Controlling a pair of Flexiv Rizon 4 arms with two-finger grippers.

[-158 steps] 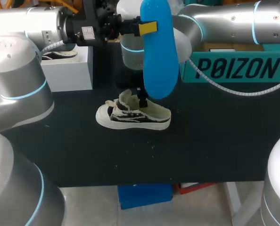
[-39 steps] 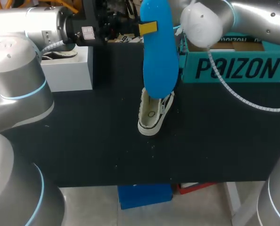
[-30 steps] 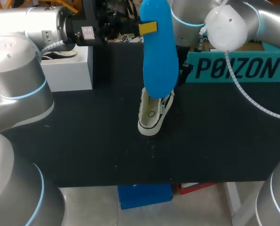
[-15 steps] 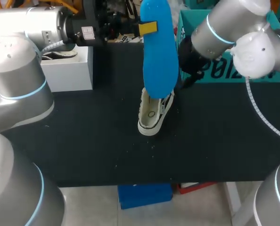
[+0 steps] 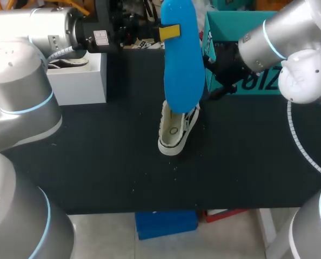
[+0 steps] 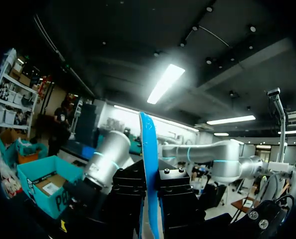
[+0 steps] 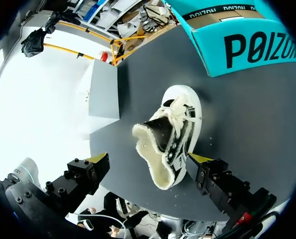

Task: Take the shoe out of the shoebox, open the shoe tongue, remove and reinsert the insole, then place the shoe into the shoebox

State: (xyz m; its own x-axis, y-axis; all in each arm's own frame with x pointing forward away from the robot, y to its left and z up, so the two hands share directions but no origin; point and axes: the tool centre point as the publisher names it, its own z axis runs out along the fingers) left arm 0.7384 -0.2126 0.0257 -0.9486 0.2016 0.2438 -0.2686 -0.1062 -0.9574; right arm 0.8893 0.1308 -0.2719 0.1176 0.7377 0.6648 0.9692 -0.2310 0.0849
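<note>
A cream and black sneaker (image 5: 176, 129) stands on the black table (image 5: 95, 156), toe toward the shoebox, its mouth open. Above it my left gripper (image 5: 170, 31) is shut on a blue insole (image 5: 182, 59), holding it upright. In the left wrist view the insole (image 6: 149, 164) shows edge-on between the black fingers of my left gripper (image 6: 149, 204). My right gripper (image 5: 213, 75) hangs open just behind and right of the shoe. In the right wrist view the sneaker (image 7: 170, 132) lies ahead between the wide-open fingers of my right gripper (image 7: 149, 158), not touching them. The teal shoebox (image 5: 268, 81) stands at the back right.
A white box (image 5: 77, 78) with another shoe (image 5: 67, 62) on top stands at the back left. In the right wrist view the teal shoebox (image 7: 237, 40) lies beyond the sneaker's toe and the white box (image 7: 104, 89) off to one side.
My right arm has swung rightward and raised its open gripper away from the shoe, now partly hiding the shoebox. The shoe has been turned, but the insole and my left arm have stayed put.
</note>
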